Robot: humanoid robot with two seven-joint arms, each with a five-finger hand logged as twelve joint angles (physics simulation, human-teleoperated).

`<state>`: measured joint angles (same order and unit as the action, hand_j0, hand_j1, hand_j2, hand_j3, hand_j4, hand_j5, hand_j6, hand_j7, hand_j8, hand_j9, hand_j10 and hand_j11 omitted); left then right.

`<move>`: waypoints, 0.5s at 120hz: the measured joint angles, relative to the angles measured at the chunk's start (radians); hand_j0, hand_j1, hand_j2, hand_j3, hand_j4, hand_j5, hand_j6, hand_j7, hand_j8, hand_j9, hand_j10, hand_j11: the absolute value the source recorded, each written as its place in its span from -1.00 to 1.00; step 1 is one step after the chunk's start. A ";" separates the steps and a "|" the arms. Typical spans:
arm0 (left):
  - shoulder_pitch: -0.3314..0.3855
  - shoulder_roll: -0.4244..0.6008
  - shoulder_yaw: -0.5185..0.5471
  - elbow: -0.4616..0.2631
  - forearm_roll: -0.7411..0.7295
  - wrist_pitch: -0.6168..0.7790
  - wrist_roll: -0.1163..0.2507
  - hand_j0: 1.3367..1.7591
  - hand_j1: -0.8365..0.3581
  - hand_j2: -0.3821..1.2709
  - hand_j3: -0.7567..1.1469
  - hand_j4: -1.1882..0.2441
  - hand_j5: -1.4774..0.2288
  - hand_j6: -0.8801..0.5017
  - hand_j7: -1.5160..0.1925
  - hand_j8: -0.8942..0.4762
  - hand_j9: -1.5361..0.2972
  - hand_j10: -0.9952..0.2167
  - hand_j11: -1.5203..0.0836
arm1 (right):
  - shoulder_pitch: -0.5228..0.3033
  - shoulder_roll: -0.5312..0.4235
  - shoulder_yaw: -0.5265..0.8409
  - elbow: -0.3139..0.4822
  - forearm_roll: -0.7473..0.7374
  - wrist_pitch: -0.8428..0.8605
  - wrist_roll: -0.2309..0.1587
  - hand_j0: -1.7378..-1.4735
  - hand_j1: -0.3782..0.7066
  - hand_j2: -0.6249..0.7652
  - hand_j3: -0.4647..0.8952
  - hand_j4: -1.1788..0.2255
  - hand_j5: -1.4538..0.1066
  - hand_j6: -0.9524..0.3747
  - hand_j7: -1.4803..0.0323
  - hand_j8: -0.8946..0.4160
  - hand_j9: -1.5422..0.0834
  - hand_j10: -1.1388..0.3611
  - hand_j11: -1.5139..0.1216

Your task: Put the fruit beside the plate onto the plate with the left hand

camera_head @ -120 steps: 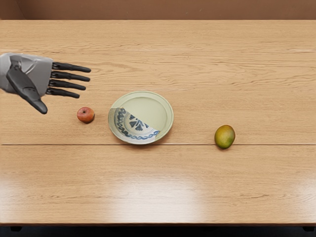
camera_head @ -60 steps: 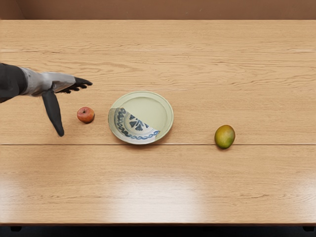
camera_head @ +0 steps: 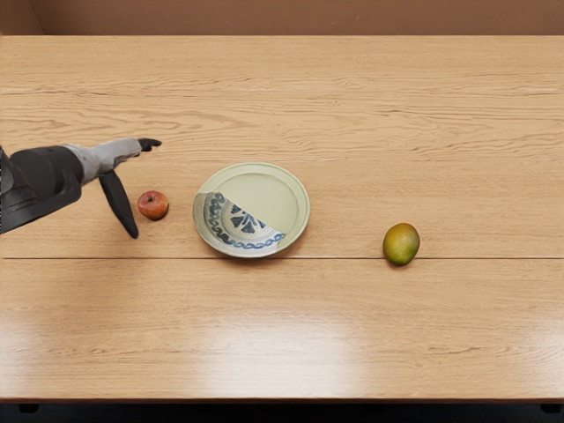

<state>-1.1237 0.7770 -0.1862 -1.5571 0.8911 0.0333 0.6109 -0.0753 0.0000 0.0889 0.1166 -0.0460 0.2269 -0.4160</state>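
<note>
Bright even light, broad pale glare on the near table [camera_head: 282, 348], faint shadows, edges slightly soft, perhaps compression.

The left hand [camera_head: 113, 160] is seen edge-on at middle left of the frame, fingers extended, thumb angled downward, nothing held.

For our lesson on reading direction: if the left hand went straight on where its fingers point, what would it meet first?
Probably nothing: the left hand points right and slightly up the picture, a line passing beyond the red fruit and the plate, over the table. Its height is unclear.
</note>
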 joint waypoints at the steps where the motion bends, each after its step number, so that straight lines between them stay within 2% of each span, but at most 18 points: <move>1: 0.000 0.000 0.000 0.001 0.001 0.004 0.000 0.52 0.96 -0.53 -0.20 0.63 0.71 0.25 0.75 0.28 0.66 0.61 0.88 | 0.000 0.000 0.000 0.000 0.000 0.000 0.000 -0.40 -0.95 -0.10 -0.32 0.68 0.86 0.43 0.96 0.36 0.90 0.52 0.85; 46: -0.001 -0.081 0.078 0.015 0.011 0.144 0.000 0.52 0.96 -0.53 -0.20 0.64 0.71 0.25 0.75 0.28 0.66 0.62 0.87 | 0.000 0.000 0.003 0.000 0.000 0.000 0.000 -0.40 -0.95 -0.10 -0.32 0.68 0.86 0.43 0.96 0.37 0.90 0.52 0.85; 60: -0.002 -0.126 0.088 0.048 0.011 0.156 0.000 0.52 0.94 -0.53 -0.20 0.62 0.70 0.23 0.74 0.27 0.64 0.60 0.86 | 0.000 0.000 0.006 0.000 0.000 0.000 -0.001 -0.40 -0.95 -0.10 -0.32 0.68 0.86 0.43 0.96 0.37 0.90 0.52 0.85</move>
<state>-1.1255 0.6508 -0.0983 -1.5095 0.9025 0.1893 0.6109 -0.0748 0.0000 0.0950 0.1166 -0.0459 0.2270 -0.4170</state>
